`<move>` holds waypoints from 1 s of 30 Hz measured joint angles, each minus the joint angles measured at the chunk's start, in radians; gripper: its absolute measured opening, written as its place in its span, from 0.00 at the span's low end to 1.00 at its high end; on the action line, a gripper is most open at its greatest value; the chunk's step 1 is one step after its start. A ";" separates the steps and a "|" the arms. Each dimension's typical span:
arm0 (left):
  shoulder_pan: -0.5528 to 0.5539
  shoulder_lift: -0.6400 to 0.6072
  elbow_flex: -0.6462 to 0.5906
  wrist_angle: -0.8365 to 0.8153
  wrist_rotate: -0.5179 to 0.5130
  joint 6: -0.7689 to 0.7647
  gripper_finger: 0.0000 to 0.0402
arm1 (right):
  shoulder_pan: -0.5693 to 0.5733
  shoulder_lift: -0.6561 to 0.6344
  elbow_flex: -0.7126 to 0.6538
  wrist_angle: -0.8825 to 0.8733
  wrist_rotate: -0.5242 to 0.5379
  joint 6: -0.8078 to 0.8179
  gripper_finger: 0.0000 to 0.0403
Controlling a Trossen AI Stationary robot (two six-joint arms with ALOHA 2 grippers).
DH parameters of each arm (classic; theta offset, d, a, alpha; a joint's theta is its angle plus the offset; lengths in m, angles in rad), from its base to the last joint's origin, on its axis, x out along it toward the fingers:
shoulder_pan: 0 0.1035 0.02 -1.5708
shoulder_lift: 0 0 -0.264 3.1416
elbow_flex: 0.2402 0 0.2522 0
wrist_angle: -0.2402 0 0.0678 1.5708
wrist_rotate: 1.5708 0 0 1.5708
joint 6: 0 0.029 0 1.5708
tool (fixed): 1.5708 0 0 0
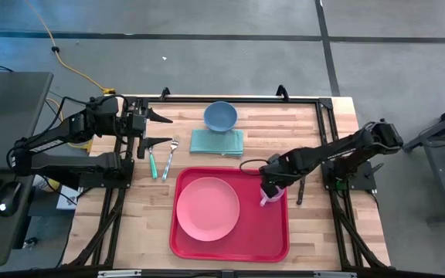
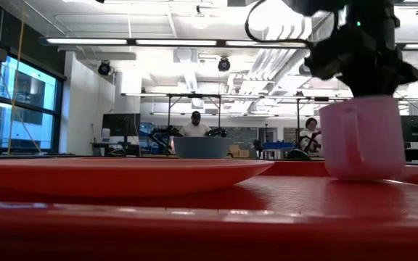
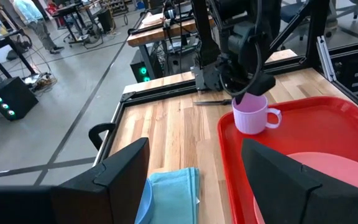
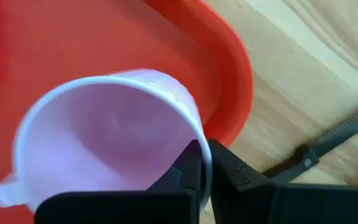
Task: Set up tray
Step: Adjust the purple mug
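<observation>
The red tray [image 1: 273, 239] lies at the table's near middle with a round pink plate [image 1: 207, 207] on its left half. Over the tray's far right corner stands a pale pink mug [image 1: 270, 198], mouth up, with my right gripper [image 1: 271, 188] shut on it from above. In the low view the mug [image 2: 361, 141] shows at the right, its handle toward the left. My left gripper [image 1: 161, 130] waits open at the table's far left, holding nothing. My right gripper pinches the mug's wall at the rim [image 4: 199, 134], on the side away from the handle, one finger [image 4: 182, 177] inside and the other [image 4: 232, 174] outside. The fingers point down. The mug stays nearly upright; whether its bottom [image 2: 361, 174] touches the tray I cannot tell.
A blue bowl [image 1: 220, 116] and a folded teal cloth [image 1: 217, 141] lie beyond the tray. A fork [image 1: 170, 158] and a green-handled utensil [image 1: 152, 162] lie left of it. A dark knife [image 1: 300, 189] lies on the wood right of the tray. People work far behind the table.
</observation>
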 joint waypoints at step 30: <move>0.000 0.000 0.000 0.001 -0.005 -0.022 0.71 | -0.111 -0.088 -0.035 -0.016 0.030 -0.089 0.00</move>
